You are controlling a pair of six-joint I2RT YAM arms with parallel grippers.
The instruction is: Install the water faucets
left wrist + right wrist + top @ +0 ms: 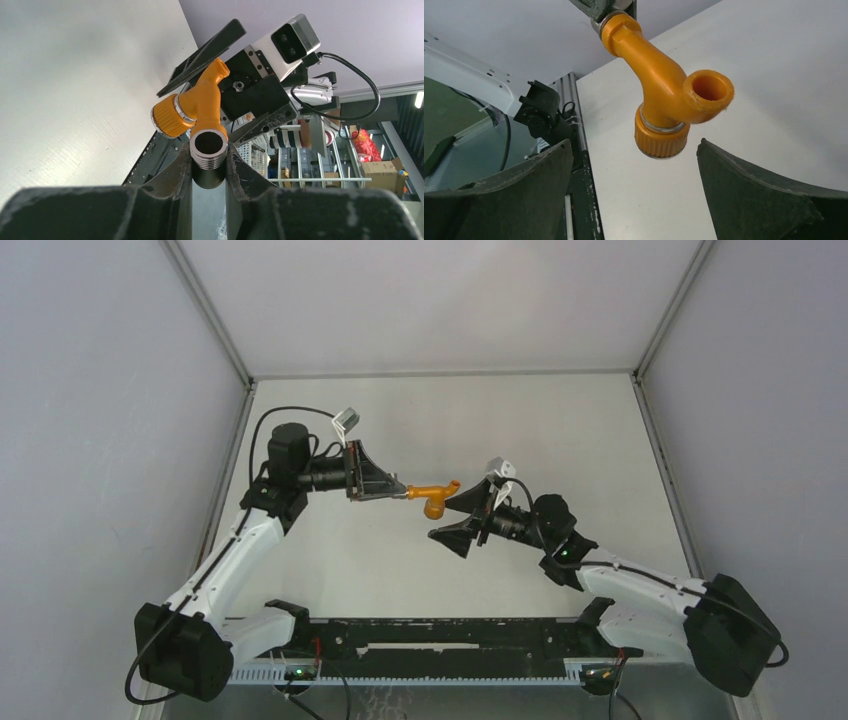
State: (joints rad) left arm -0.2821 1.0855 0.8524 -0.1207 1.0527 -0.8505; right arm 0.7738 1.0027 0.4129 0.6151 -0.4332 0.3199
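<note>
Left wrist — tap (200,102) apparently in left gripper (209,161)

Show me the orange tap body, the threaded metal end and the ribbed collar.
orange tap body (659,85), right wrist view, on the bent neck.
threaded metal end (209,161), left wrist view, on the threads.
ribbed collar (660,145), right wrist view, on its side.

Soft, even overhead light is filling the top view, w/ hardly any shadow falling on the white table (400,570). In both wrist views the near fingers (167,177) are blurring out; the orange tap body (664,95) is showing sharp, w/ mild sheen.
</note>
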